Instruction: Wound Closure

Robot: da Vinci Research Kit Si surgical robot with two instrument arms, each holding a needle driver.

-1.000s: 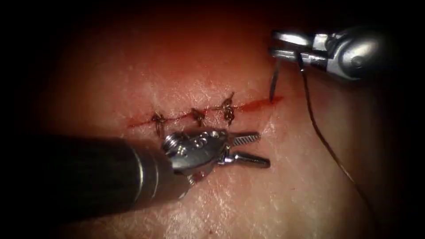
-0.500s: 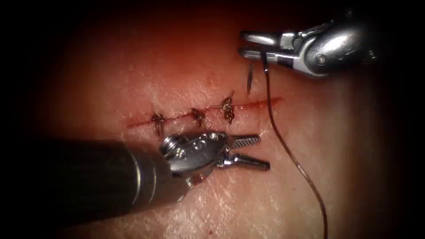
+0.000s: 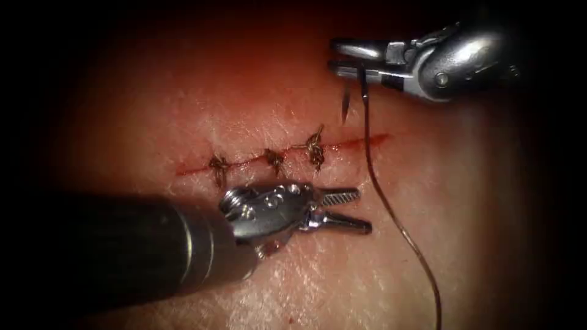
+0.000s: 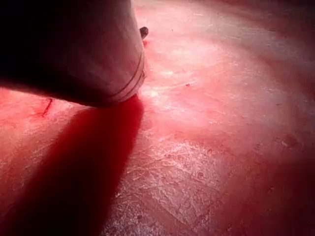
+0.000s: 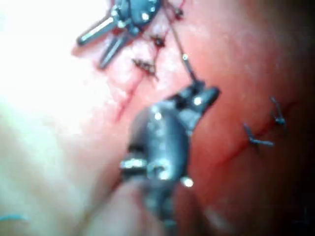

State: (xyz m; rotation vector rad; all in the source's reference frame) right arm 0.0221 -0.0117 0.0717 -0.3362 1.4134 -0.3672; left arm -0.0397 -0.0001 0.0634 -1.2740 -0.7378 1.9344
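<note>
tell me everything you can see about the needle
The needle is a thin, dark, curved metal sliver held in the shut jaws of the right tool. It hangs down from them, tip pointing at the tissue just above the cut near its right end, not in the tissue. The thread trails down from the jaws beside it.

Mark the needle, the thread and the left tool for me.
needle (image 3: 346,105), endoscope view: on its exposed tip portion below the right tool's (image 3: 335,56) shut jaws, above the tissue.
thread (image 3: 391,218), endoscope view: mid-strand, right of the cut.
left tool (image 3: 361,211), endoscope view: between its open, empty jaws.
</note>
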